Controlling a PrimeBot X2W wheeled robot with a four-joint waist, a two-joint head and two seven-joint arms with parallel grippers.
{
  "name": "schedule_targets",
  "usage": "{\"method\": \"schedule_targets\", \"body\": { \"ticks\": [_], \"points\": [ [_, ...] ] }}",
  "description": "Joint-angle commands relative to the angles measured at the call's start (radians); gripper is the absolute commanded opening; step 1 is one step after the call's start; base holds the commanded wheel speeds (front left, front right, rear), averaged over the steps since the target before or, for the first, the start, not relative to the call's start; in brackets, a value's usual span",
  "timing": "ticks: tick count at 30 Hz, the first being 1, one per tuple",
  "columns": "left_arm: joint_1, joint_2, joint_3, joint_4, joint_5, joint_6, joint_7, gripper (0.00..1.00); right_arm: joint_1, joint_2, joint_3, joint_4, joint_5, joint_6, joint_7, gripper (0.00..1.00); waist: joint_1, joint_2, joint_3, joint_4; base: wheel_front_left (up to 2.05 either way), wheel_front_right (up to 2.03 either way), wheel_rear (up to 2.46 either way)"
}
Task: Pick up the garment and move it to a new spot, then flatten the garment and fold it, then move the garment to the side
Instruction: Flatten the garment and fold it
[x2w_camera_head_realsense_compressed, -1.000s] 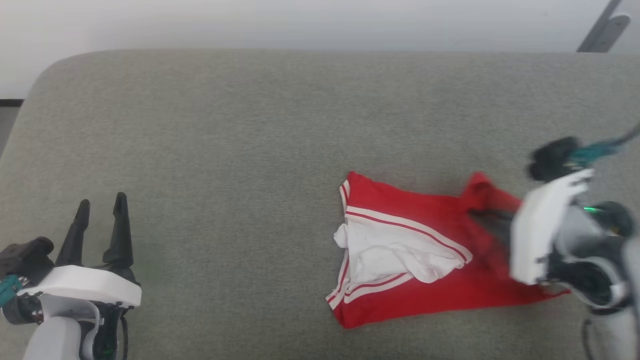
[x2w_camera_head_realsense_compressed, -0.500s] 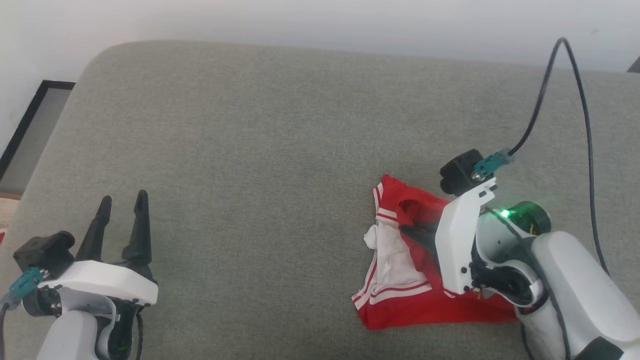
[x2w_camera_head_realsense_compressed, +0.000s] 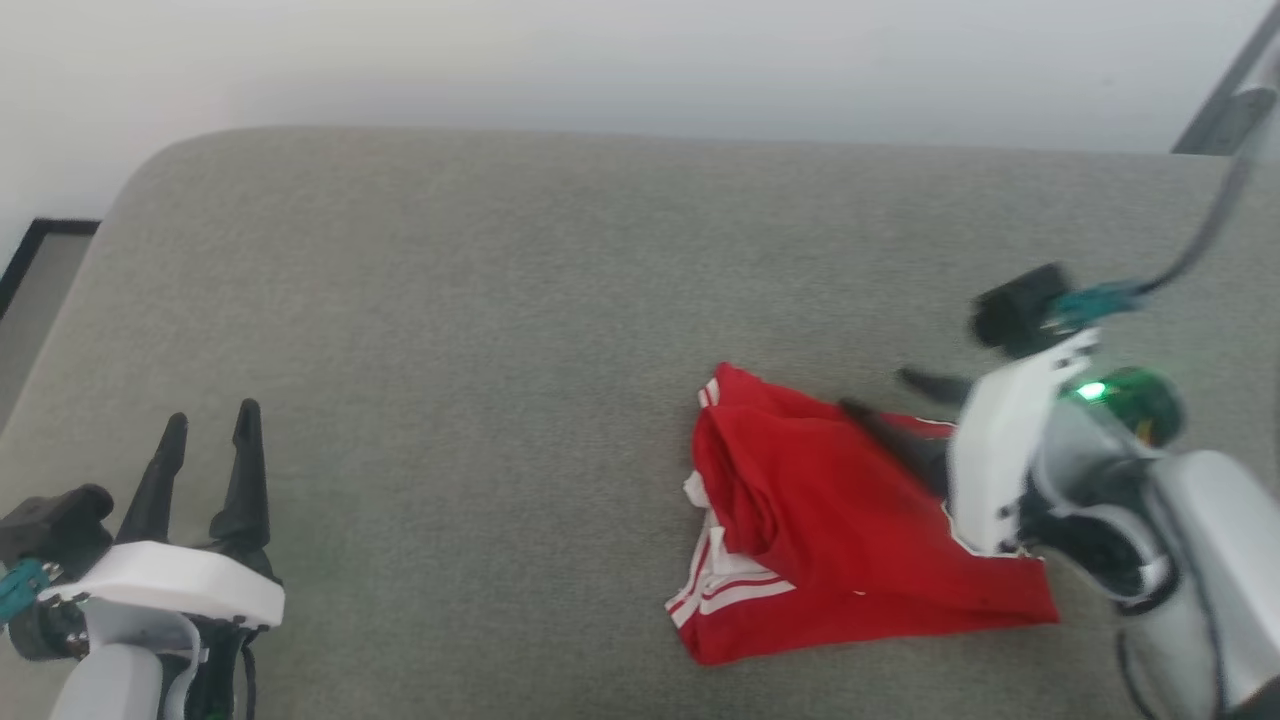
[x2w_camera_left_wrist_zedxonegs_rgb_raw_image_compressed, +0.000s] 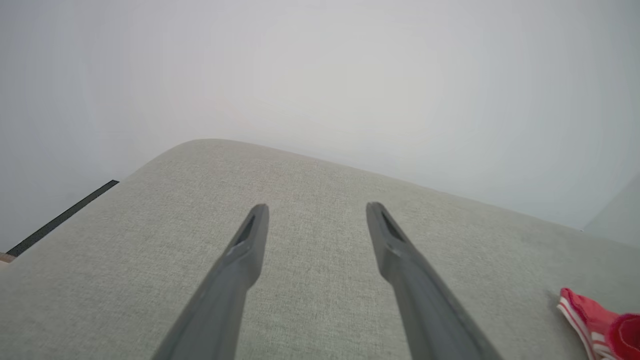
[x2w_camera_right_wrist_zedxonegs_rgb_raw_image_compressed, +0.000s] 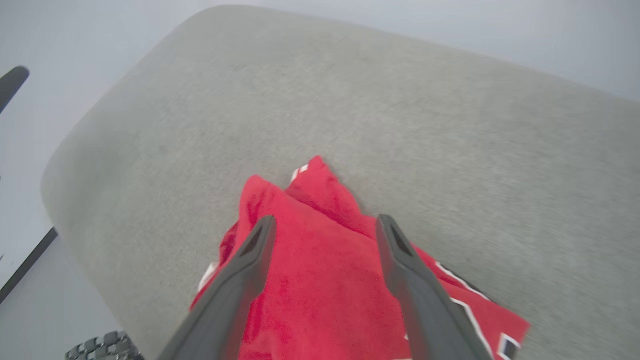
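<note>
At your left, the left gripper (x2w_camera_head_realsense_compressed: 208, 428) hovers over the grey cushion (x2w_camera_head_realsense_compressed: 480, 330), fingers spread and empty; right of centre, the garment (x2w_camera_head_realsense_compressed: 840, 530) lies bunched on that cushion; your right gripper (x2w_camera_head_realsense_compressed: 880, 392) is unclenched, fingers parted over the red cloth, grasping nothing.

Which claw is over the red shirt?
The right claw, open above the red jersey; the left claw sits far off over bare grey cushion.

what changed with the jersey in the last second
The right gripper carried a red flap of the garment leftward over most of its white panel, then opened and let go. The left gripper stayed open, off to the left.
</note>
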Motion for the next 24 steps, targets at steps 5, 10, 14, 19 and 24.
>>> {"method": "schedule_targets", "body": {
  "ticks": [5, 10, 14, 19, 24],
  "points": [
    [0.037, 0.014, 0.023, -0.015, 0.009, -0.002, -0.004, 1.0, 0.051, -0.047, -0.099, -0.018, -0.029, 0.0, -0.109, 1.0, 0.0, 0.0, -0.034, -0.067, 0.0, 0.0, 0.0],
    [0.065, 0.025, 0.041, -0.022, 0.02, -0.002, -0.004, 1.0, 0.106, -0.081, -0.179, -0.003, -0.05, 0.0, -0.23, 1.0, 0.0, 0.0, -0.058, -0.116, 0.0, 0.0, 0.0],
    [0.09, 0.033, 0.047, -0.028, 0.027, -0.002, -0.004, 1.0, 0.146, -0.091, -0.219, 0.04, -0.06, 0.0, -0.34, 1.0, 0.0, 0.0, -0.077, -0.148, 0.0, 0.0, 0.0],
    [0.116, 0.045, 0.048, -0.032, 0.029, -0.002, -0.004, 1.0, 0.19, -0.101, -0.232, 0.104, -0.068, 0.0, -0.468, 1.0, 0.0, 0.0, -0.098, -0.17, 0.0, 0.0, 0.0],
    [0.139, 0.051, 0.05, -0.033, 0.03, -0.002, -0.004, 1.0, 0.219, -0.1, -0.227, 0.166, -0.033, 0.0, -0.566, 1.0, 0.0, 0.0, -0.12, -0.175, 0.0, 0.0, 0.0]
  ]
}}
